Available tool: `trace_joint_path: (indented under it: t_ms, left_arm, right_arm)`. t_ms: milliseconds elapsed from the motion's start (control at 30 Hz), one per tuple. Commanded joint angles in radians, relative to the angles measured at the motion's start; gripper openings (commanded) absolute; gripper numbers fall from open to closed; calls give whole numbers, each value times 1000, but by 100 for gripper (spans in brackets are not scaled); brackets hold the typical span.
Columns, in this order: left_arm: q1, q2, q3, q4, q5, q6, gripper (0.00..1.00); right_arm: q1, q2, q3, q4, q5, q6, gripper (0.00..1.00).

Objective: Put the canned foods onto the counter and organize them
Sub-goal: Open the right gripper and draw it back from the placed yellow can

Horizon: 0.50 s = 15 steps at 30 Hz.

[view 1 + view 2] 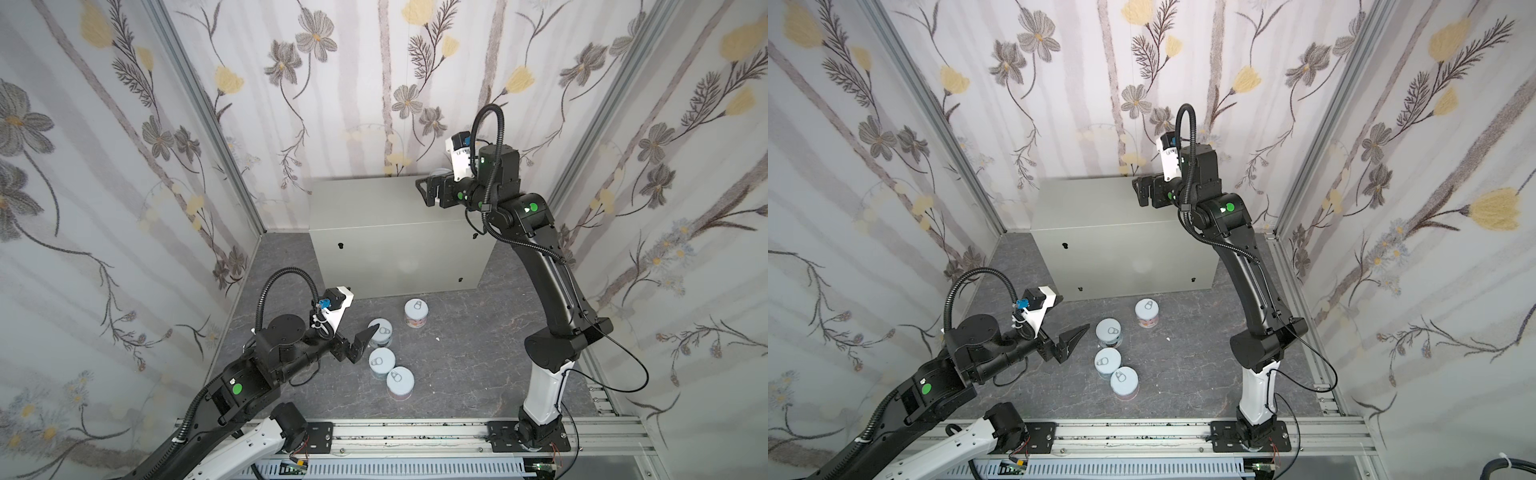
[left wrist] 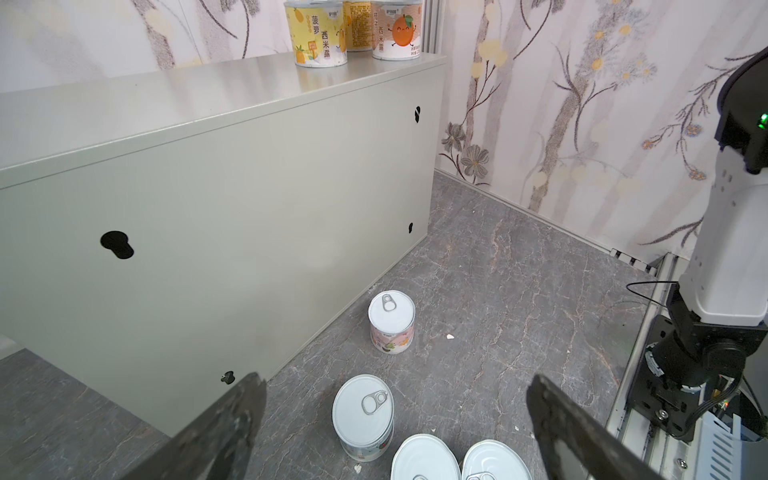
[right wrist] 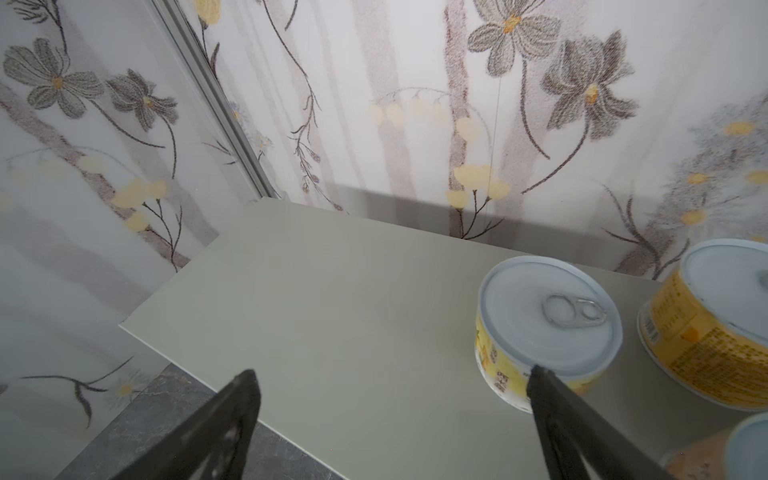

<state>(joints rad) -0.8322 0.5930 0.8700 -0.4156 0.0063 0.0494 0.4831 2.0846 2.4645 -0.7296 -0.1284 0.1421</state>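
Several canned foods stand upright on the dark marbled floor in both top views: one (image 1: 416, 312) near the counter front and three clustered (image 1: 381, 362) (image 1: 1124, 381). My left gripper (image 1: 362, 343) (image 2: 395, 384) hovers open just left of the cluster, holding nothing. The counter (image 1: 374, 216) (image 2: 208, 187) is a pale grey cabinet at the back. On its right end stand a yellow can (image 2: 321, 37) (image 3: 548, 328), an orange-text can (image 3: 715, 328) and an orange-fruit can (image 2: 397, 33). My right gripper (image 1: 428, 193) (image 3: 390, 374) is open over the counter top, beside the yellow can and empty.
Floral wallpaper panels with aluminium posts (image 1: 208, 116) close in three sides. The arms' mounting rail (image 1: 415, 432) runs along the front. A pink-labelled can (image 2: 391, 322) sits close to the counter's front face. Small white crumbs (image 2: 449, 337) lie on the floor.
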Motion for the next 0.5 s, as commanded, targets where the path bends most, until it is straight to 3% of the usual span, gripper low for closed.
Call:
trace_joint_path:
  t_ms: [0,467]
  left_arm:
    - [0,-18,-12,29,-10,16,100]
    - [0,-61,-40,27,-25,21,100]
  right_arm:
    - [10,25,4,-9,-44,29,100]
    - [5,94,4,54,-28,84,100]
